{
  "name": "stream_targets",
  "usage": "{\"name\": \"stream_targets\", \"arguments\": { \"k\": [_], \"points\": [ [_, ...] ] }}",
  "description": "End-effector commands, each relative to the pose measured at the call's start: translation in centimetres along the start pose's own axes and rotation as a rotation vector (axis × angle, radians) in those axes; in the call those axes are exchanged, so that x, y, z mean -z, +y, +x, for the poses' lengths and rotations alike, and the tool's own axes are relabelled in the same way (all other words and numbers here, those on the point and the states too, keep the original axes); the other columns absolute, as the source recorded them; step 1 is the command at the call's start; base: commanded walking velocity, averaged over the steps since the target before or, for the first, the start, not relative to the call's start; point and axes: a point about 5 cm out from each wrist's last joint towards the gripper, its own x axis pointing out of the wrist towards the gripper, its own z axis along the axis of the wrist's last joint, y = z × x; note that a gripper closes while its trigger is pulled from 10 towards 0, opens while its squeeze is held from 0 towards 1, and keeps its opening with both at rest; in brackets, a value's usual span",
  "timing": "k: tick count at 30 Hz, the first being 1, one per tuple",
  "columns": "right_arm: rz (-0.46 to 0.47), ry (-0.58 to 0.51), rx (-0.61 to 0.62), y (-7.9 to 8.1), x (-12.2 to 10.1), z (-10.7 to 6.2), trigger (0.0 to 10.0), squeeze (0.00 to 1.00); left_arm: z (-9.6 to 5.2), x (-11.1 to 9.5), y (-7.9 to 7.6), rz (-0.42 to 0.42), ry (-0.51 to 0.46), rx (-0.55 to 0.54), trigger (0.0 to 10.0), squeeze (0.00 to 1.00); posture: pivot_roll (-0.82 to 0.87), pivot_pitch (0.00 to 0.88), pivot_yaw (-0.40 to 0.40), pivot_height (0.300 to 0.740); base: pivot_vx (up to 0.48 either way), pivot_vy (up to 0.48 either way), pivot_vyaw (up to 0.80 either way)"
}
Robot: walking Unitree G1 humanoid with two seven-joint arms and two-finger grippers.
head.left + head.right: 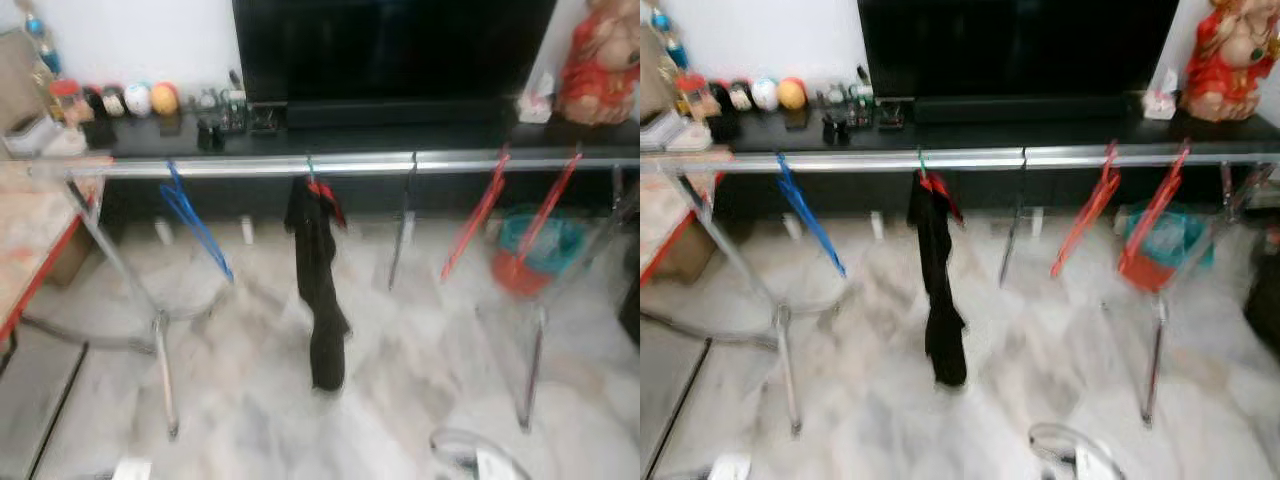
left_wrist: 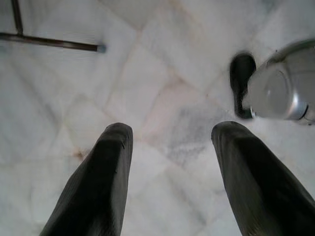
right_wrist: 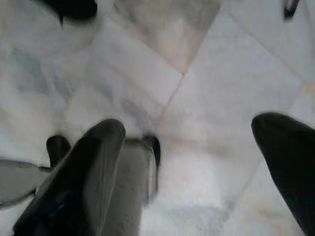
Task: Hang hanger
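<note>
A silver clothes rail (image 1: 360, 162) runs across the room in front of me. On it hang a blue hanger (image 1: 195, 225), a black garment (image 1: 318, 290) on a green hanger, and two bare red hangers (image 1: 478, 215) (image 1: 548, 210) to the right. My left gripper (image 2: 170, 132) hangs open over the marble floor, holding nothing. My right gripper (image 3: 192, 125) is open too, pointing down at the floor with nothing between its fingers.
Behind the rail stand a black TV bench (image 1: 300, 135) with small ornaments and a big dark TV (image 1: 390, 50). A red-edged table (image 1: 30, 240) is at my left. A teal and red basket (image 1: 535, 250) sits under the rail's right end. The rack's legs (image 1: 165, 370) reach toward me.
</note>
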Motion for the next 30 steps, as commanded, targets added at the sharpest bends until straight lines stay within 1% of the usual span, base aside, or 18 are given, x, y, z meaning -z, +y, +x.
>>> {"name": "stream_targets", "arguments": {
  "k": [1, 14, 21, 30],
  "points": [
    [0.010, 0.006, -0.013, 0.52, 0.02, 0.07, 10.0, 0.00, -0.07, 0.06, 0.49, -0.002, 0.001, -0.012, 10.0, 0.00, -0.03, 0.000, 0.022, 0.719, -0.240, 0.000, 0.00],
    [0.015, 0.025, -0.005, 0.35, 0.32, 0.02, 10.0, 0.00, -0.06, 0.06, 0.48, -0.003, 0.001, -0.013, 10.0, 0.00, -0.03, 0.000, 0.020, 0.719, -0.222, 0.000, 0.00],
    [0.016, 0.025, -0.005, 0.24, 0.26, 0.02, 10.0, 0.00, -0.07, 0.08, 0.53, 0.009, 0.005, -0.019, 10.0, 0.00, -0.03, 0.000, 0.019, 0.719, 0.000, 0.000, 0.00],
    [0.020, 0.032, -0.002, 0.08, 0.31, 0.01, 10.0, 0.00, -0.06, 0.08, 0.47, 0.002, 0.001, -0.016, 10.0, 0.00, -0.03, 0.000, 0.011, 0.719, 0.000, 0.000, -0.04]
  ]
}}
